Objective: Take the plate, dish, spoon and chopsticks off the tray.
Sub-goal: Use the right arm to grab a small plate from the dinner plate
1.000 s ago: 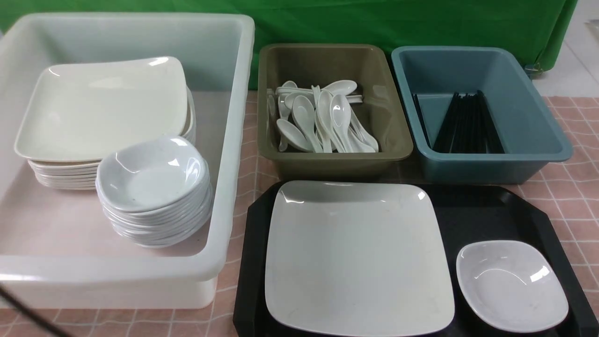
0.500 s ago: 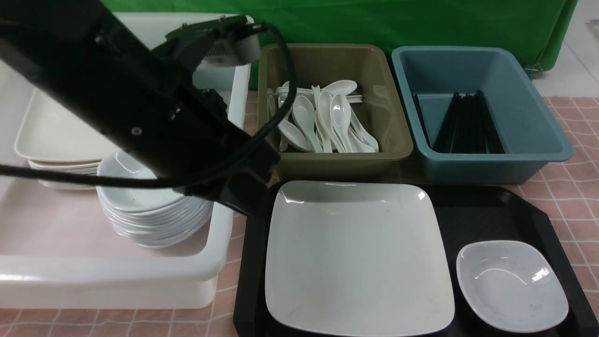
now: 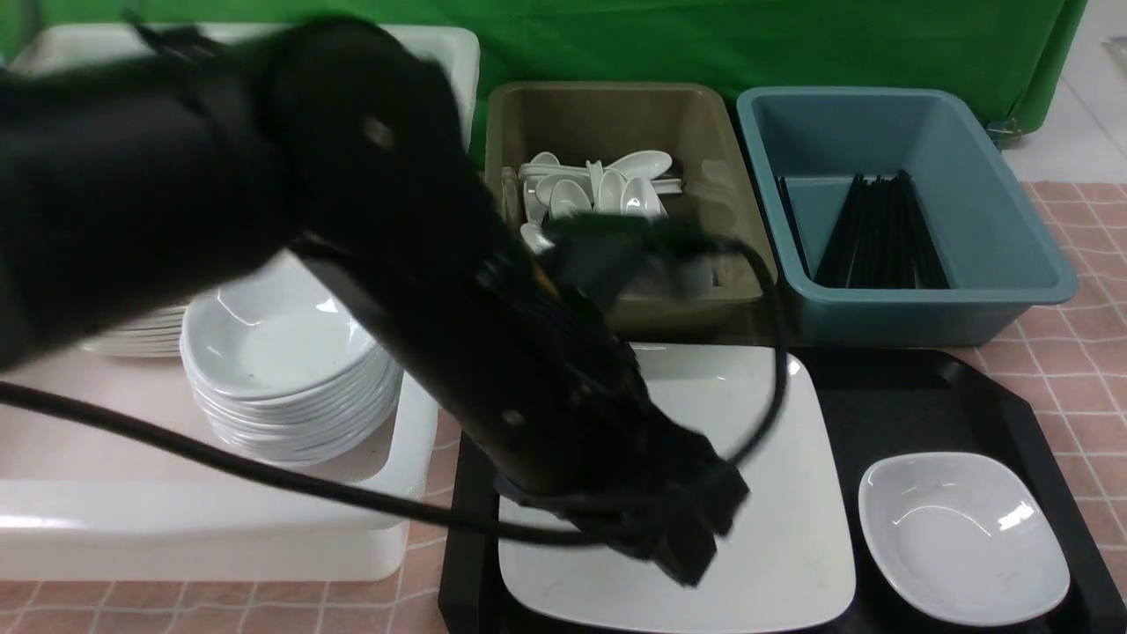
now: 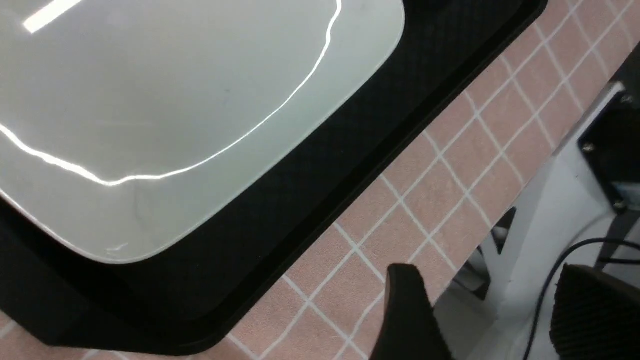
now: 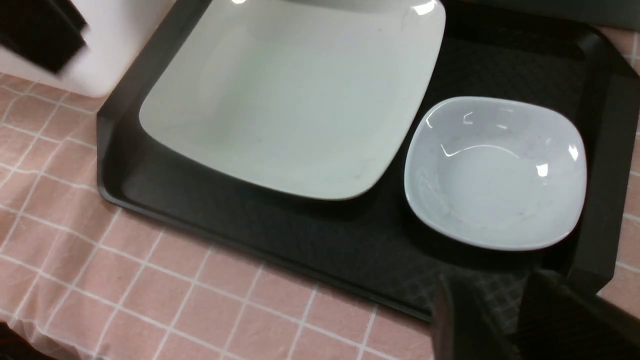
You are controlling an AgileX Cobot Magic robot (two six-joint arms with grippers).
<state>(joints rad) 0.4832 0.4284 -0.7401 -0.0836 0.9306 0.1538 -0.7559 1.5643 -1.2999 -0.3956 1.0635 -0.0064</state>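
The large white plate (image 3: 775, 493) lies on the left half of the black tray (image 3: 889, 396), with the small white dish (image 3: 964, 537) at its near right. My left arm reaches over the plate, blurred, and its gripper (image 3: 687, 541) hangs above the plate's near part. In the left wrist view the gripper (image 4: 487, 280) is open and empty beyond the tray's rim (image 4: 320, 210), with the plate (image 4: 175, 100) beside it. My right gripper (image 5: 497, 282) is open and empty over the tray's near rim by the dish (image 5: 495, 170). No spoon or chopsticks show on the tray.
A big white tub (image 3: 423, 423) on the left holds stacked dishes (image 3: 282, 370) and plates. An olive-brown bin (image 3: 704, 141) holds spoons; a blue-grey bin (image 3: 1012, 264) holds black chopsticks (image 3: 880, 238). The table has a pink checked cloth (image 3: 1083, 379).
My left arm has come in from the left and swung right and nearer, from over the white tub to over the plate. The plate and dish have not moved.
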